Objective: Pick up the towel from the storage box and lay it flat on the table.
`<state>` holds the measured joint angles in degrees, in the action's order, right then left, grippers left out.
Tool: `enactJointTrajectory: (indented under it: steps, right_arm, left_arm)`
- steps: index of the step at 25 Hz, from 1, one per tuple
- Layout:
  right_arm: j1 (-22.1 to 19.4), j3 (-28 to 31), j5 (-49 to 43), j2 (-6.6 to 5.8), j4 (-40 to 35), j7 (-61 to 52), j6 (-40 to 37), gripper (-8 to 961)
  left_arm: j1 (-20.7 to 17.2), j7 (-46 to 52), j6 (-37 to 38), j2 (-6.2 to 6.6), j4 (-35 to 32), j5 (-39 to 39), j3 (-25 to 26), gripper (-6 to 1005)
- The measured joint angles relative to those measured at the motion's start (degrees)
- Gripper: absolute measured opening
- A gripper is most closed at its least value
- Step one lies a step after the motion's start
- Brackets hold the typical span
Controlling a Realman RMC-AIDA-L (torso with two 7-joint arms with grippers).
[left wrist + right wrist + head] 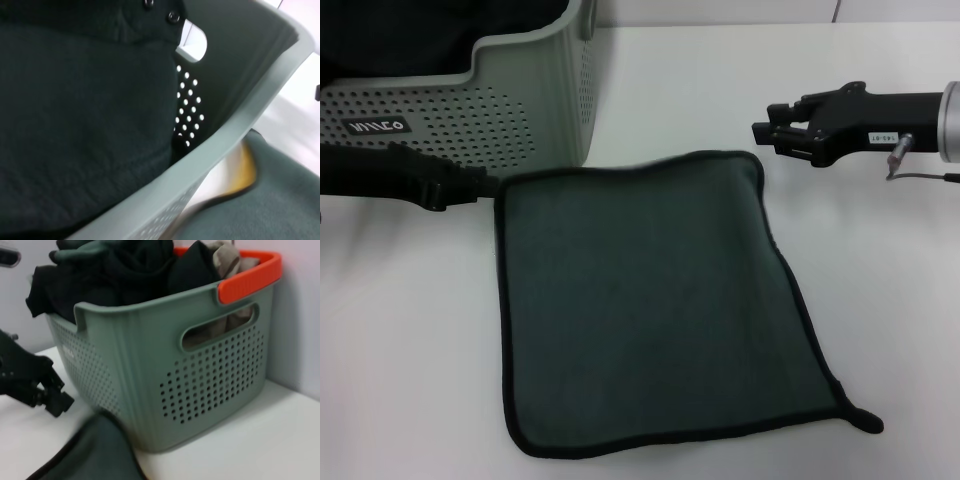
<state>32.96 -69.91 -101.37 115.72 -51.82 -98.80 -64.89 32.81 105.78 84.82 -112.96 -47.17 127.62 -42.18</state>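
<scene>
Towel, square dark-green cloth with black edging (650, 305), lies flat on your plain white tabletop (410, 350), just before pale grey-green perforated plastic basket (510, 95); right gripper (782, 136) hovers released beside it, left gripper (440, 187) state unclear

A heap of dark clothes (115, 270) bulges up out of the top of the basket, with a bit of beige cloth (226, 257) poking out near an orange handle (250, 277). Close up, the black fabric (85, 115) shows two small snap buttons (173, 17).
</scene>
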Motion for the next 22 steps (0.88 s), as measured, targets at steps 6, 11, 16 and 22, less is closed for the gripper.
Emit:
enactJointTrajectory:
  steps: [6, 11, 16, 22]
  right_arm:
    - [-2.2, 0.0, 1.3, 0.11, -2.7, 0.1, -0.4, 277]
    - [-4.2, -0.1, 3.9, 0.17, -3.8, 0.4, -1.7, 479]
    - [-8.5, 0.0, 14.6, 0.01, -2.0, 14.6, -19.8, 717]
    - [-15.0, -3.4, 22.3, 0.39, -3.8, 21.3, -32.1, 848]
  left_arm:
    - [-1.5, -0.5, 0.9, 1.23, -0.3, -3.7, 0.0, 181]
    - [-3.5, -3.5, 4.6, 1.86, -0.6, -8.5, 0.0, 431]
    - [-7.4, -20.9, 17.9, 1.58, 1.6, -18.9, 0.0, 604]
    - [-10.6, -43.1, 31.7, 1.25, 9.3, -31.3, -1.9, 607]
